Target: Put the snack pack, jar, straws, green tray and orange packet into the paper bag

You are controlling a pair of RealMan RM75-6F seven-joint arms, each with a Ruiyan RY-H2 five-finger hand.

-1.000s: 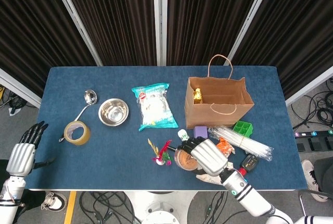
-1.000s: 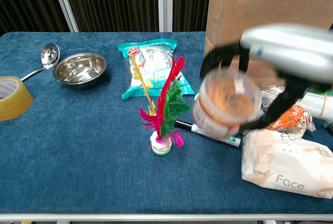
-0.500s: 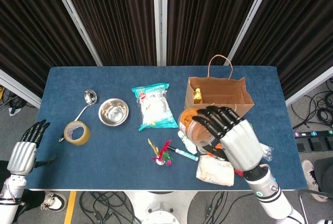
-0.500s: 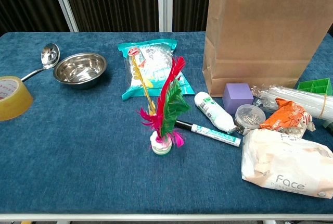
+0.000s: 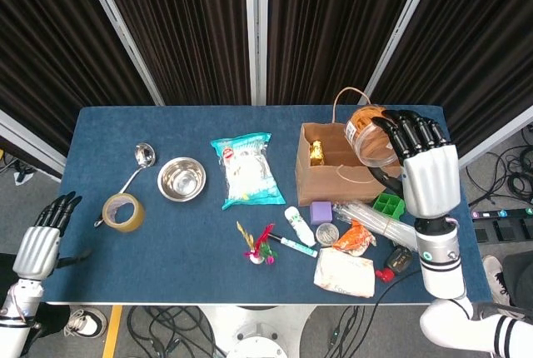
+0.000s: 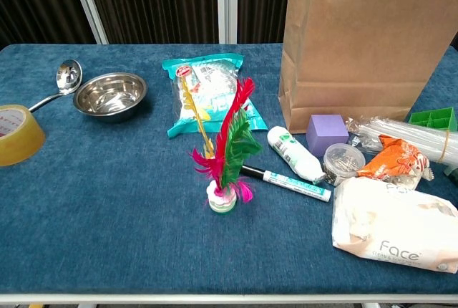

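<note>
The white wipes pack (image 6: pixel 393 229) at the bench's (image 5: pixel 150 258) front right reads "Face". The paper bag (image 5: pixel 348 164) stands open with a gold packet (image 5: pixel 316 152) inside. The right hand (image 5: pixel 423 166), half a second ago lower over the clutter, now grips the jar (image 5: pixel 371 136) above the bag's right rim, while the left hand (image 5: pixel 42 237) hangs empty, fingers apart, off the left edge.

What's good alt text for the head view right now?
Right hand holds the jar above the open paper bag on a blue table. Snack pack, straws, green tray and orange packet lie outside the bag; left hand waits at the table's near-left edge.
</note>
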